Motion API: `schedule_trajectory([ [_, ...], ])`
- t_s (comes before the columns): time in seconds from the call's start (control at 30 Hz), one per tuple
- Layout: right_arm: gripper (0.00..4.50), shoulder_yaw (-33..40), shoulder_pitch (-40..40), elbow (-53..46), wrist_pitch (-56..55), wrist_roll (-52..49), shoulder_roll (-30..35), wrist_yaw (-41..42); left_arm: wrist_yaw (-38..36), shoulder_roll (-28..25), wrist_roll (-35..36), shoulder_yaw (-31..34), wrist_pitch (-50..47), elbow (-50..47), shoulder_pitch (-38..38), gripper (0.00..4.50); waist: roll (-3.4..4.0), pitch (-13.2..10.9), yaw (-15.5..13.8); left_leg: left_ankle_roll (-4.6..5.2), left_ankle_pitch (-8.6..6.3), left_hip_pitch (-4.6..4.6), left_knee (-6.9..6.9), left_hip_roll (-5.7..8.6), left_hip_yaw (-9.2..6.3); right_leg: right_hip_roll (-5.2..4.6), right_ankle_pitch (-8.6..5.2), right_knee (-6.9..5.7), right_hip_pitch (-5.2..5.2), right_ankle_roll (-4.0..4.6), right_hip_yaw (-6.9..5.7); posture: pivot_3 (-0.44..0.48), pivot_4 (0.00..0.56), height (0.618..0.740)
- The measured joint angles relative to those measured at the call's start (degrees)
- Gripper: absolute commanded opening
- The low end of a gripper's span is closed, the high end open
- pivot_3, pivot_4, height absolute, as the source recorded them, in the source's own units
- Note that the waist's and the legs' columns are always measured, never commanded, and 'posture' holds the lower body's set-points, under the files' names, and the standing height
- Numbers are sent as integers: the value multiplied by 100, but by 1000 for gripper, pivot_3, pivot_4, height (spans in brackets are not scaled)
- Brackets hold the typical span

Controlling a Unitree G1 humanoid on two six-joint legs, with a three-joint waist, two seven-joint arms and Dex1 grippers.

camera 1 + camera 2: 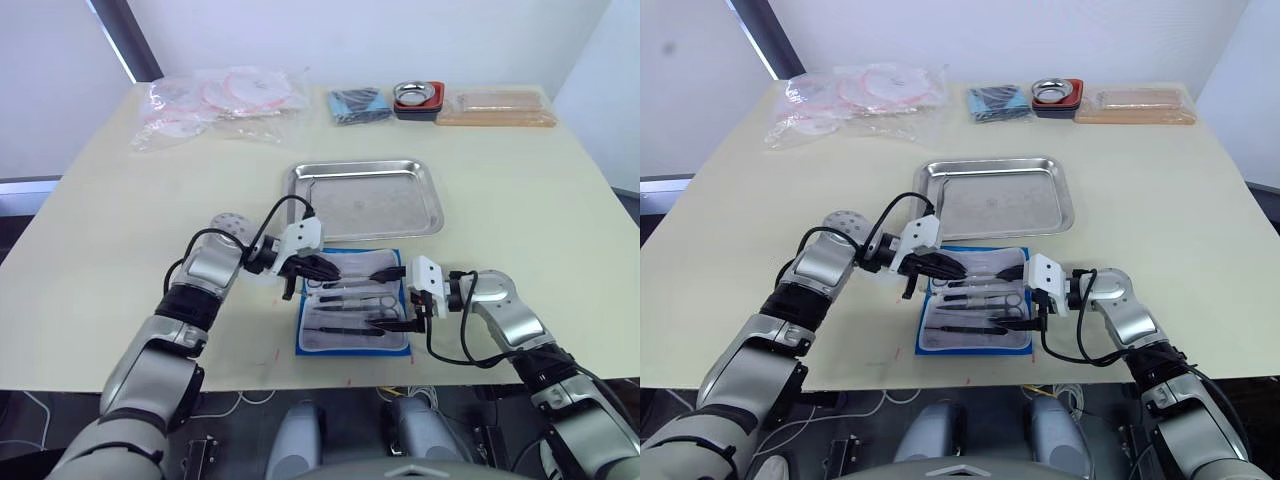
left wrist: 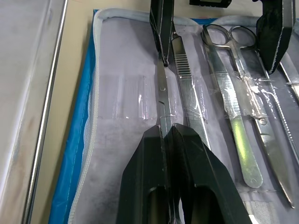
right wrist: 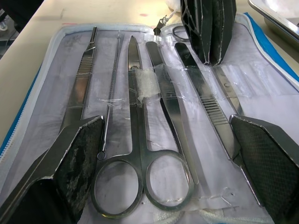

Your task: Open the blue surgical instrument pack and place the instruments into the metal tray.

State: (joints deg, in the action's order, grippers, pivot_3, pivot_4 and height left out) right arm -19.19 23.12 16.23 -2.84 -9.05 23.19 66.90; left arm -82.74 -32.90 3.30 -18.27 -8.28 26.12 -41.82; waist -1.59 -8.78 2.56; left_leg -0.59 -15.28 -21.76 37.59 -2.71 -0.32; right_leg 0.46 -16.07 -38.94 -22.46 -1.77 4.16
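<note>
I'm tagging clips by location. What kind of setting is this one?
Probably a lab or training room mocked up for surgical prep, not a real theatre: a plain cream table holds an opened blue surgical instrument pack, a metal tray and bagged tubing.

Left gripper (image 2: 167, 133) pinching slim instrument (image 2: 161, 91) on pack lining (image 2: 121, 154); scissors (image 2: 229, 84) beside.

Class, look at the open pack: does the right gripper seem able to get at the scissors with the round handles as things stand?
Probably yes. The right gripper hangs open right over the scissors, one finger to each side of the handles, and the pack lies unfolded. A clear strap across the blades may hold them back.
</note>
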Motion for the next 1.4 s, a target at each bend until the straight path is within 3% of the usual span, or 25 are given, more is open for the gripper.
schedule_trajectory([
  [0.7,4500,2,29,3,-6,1,-30,-10,-316,-421,-367,-495,-1647,-1089,-499,111,0,-1,17,0,0,-1,0,-1,-2,2,0,-1,-2,0,0,0,150,740],
  [1.4,4500,0,72,65,-16,2,-84,-40,-466,-941,-425,-612,-1727,-1348,-576,111,0,-1,27,0,0,0,0,-1,-2,2,0,-2,-2,0,1,0,150,740],
])
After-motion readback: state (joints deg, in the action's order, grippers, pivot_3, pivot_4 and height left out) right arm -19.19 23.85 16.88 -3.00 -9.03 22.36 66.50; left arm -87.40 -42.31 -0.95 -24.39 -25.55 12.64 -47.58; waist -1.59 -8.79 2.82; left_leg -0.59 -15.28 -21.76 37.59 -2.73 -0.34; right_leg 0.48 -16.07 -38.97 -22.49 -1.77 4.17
